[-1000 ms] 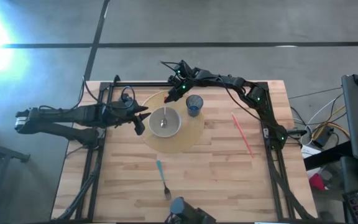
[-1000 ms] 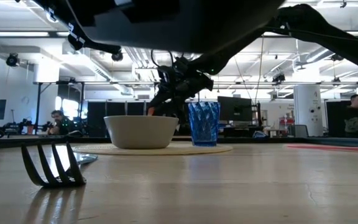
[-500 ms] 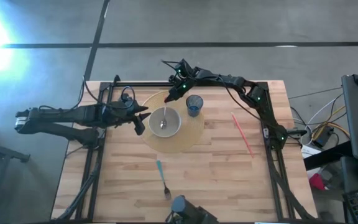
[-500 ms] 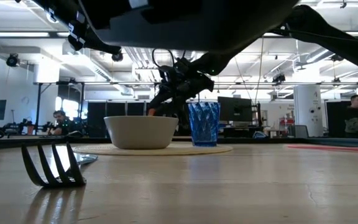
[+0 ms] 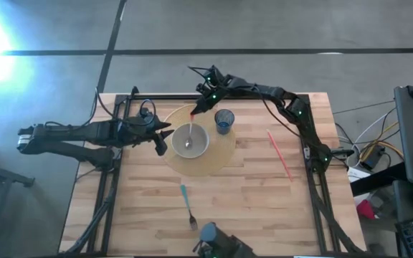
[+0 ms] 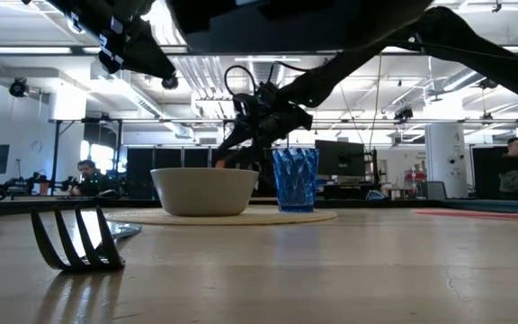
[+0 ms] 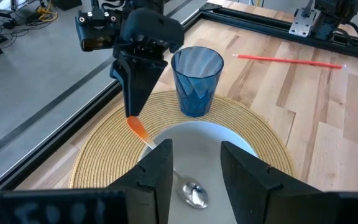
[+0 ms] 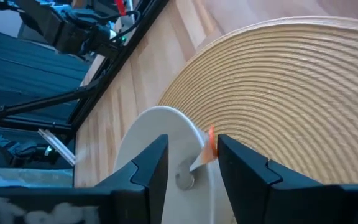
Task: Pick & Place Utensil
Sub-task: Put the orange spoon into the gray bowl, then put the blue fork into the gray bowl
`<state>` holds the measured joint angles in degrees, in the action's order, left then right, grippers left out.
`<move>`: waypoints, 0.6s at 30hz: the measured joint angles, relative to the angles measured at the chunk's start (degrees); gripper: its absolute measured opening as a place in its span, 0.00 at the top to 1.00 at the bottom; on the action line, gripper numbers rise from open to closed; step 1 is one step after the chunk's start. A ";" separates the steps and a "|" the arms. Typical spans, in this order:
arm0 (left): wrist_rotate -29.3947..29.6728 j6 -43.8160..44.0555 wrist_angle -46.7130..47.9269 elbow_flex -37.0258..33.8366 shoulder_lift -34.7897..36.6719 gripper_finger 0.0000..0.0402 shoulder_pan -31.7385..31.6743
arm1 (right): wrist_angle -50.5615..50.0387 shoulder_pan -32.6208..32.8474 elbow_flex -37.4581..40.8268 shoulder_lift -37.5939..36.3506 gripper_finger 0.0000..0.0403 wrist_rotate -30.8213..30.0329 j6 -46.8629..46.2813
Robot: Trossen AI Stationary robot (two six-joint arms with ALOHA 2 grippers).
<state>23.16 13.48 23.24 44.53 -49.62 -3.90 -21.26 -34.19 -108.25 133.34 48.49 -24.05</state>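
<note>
A metal spoon with an orange handle end lies in the white bowl, its scoop on the bowl's floor and its handle leaning on the far rim. My right gripper is open and points down at the handle end, just above it. My left gripper is open and hovers by the bowl's left side. The bowl sits on a round woven mat. My right gripper: its fingertips stand right at the spoon's orange handle end, coming from above and from the far side. I cannot tell whether they touch it. The spoon rests in the bowl.
A blue tumbler stands on the mat right of the bowl. A teal-handled fork lies near the table's near edge, its tines close to the low camera. A thin red stick lies on the right. People sit in the room beyond.
My right gripper has drawn back a little, up and toward the table's far edge, uncovering the spoon's orange handle end. The spoon has stayed in the bowl.
</note>
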 joint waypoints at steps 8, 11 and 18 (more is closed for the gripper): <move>-0.02 0.01 0.00 0.00 -0.01 0.69 0.00 | 0.02 -0.69 0.00 -0.15 0.67 -0.42 0.02; -0.20 0.02 0.00 0.00 -0.01 0.69 0.00 | 0.02 -0.90 0.00 -0.21 0.67 -0.43 0.02; -1.83 0.12 0.00 0.00 -0.01 0.69 0.00 | 0.02 -1.23 0.00 -2.63 0.67 -0.40 0.98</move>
<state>21.33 13.60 23.24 44.53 -49.63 -3.90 -21.24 -35.42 -108.25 130.71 48.09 -23.07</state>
